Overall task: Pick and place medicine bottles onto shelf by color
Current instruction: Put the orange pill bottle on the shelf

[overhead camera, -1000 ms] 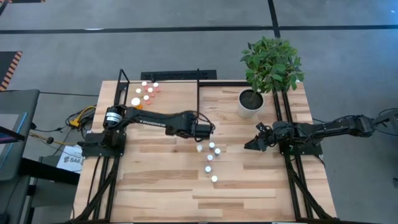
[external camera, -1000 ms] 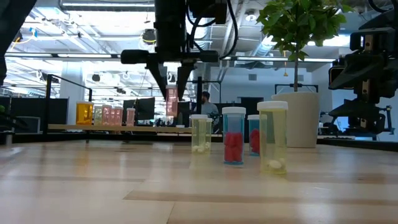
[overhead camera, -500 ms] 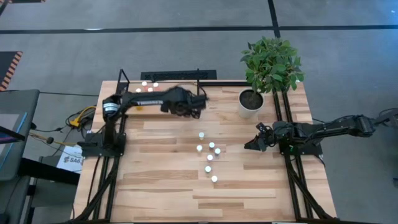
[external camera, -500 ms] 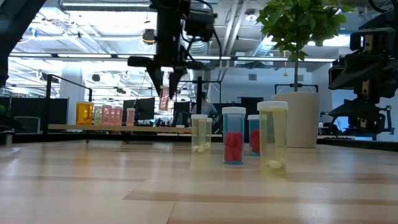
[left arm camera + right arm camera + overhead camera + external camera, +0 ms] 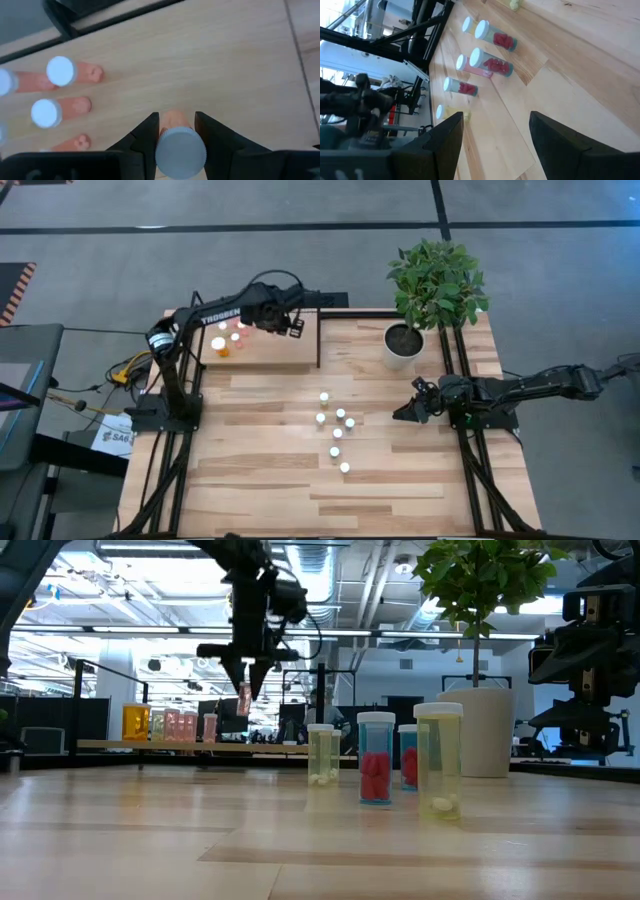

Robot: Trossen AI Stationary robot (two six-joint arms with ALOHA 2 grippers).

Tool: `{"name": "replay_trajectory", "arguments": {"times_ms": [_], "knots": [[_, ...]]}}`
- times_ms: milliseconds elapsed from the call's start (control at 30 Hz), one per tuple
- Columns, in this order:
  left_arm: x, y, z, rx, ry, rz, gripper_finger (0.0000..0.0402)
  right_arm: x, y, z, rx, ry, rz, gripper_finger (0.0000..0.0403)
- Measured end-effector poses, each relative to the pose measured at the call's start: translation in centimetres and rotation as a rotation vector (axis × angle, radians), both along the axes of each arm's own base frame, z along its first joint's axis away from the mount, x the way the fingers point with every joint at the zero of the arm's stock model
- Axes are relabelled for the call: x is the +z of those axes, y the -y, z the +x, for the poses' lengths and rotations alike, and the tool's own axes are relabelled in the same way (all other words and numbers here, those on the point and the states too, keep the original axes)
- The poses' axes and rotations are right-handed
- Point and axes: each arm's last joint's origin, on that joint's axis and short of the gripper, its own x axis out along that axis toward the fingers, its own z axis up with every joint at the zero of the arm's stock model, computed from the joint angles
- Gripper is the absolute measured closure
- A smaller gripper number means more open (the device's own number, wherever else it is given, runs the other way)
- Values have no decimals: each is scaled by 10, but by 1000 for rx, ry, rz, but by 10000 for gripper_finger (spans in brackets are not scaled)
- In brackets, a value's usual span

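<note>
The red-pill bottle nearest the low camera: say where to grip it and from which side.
Grip the red-pill bottle by its white cap or the neck just under it, coming straight down. It stands upright, and close neighbours, the yellowish bottle among them, likely block a sideways approach.

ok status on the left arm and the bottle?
Left gripper shut on a white-capped bottle, above the shelf near the orange bottles. Right gripper open, idle at table's right. Path looks clear.

Bright even light, bottle caps overexposed
</note>
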Motion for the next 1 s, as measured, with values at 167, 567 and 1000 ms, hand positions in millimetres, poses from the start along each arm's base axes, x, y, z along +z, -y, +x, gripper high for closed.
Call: {"name": "replay_trajectory", "arguments": {"times_ms": [167,567,1000], "knots": [[-9,-26,-14,16,36,-16,299,0,0,0,0,0,0,153],[-32,-51,-24,87,122,57,299,0,0,0,0,0,0,153],[-33,-54,-28,136,63,140,299,0,0,0,0,0,0,153]]}}
